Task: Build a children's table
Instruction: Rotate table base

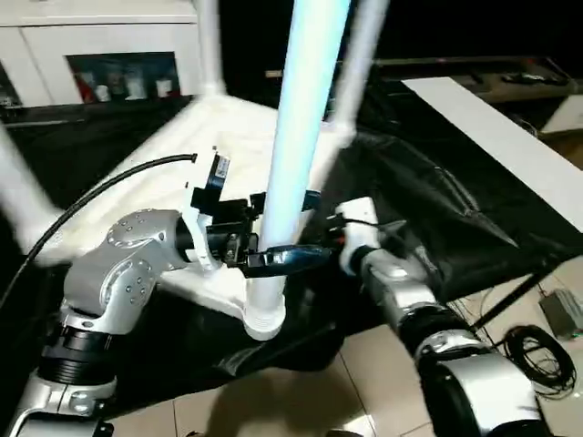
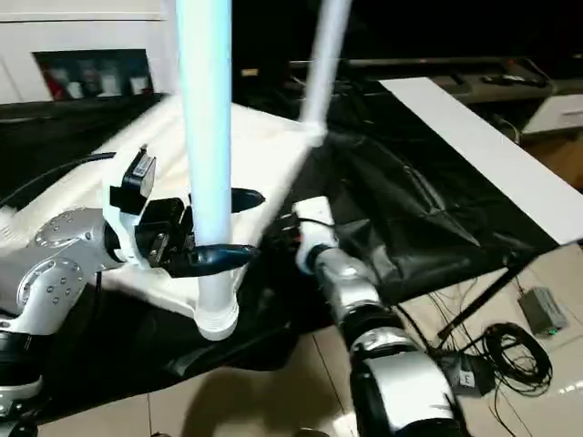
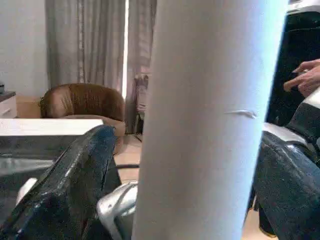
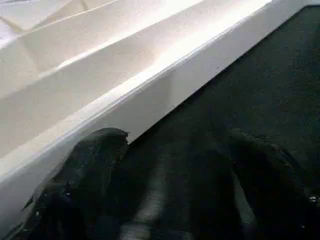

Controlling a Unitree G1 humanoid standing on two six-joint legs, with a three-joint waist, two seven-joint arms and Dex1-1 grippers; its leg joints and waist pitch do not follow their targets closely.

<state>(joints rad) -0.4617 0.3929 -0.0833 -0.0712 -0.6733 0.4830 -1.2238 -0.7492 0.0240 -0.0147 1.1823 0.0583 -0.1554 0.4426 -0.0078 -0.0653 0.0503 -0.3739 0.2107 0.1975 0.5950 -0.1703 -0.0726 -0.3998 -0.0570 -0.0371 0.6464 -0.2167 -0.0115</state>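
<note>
upright, white leg (image 1: 301, 137) between left tool (image 1: 273, 229) fingers

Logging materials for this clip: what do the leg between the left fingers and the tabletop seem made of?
The leg looks like smooth white plastic tube, with a soft sheen and ridged end. The tabletop looks like moulded white plastic, glossy, with raised ribs, though that is unconfirmed.

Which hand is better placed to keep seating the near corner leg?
Left. The left hand has its fingers either side of the near leg, just above the corner socket. The right hand is open beside the tabletop's edge, holding nothing.
</note>
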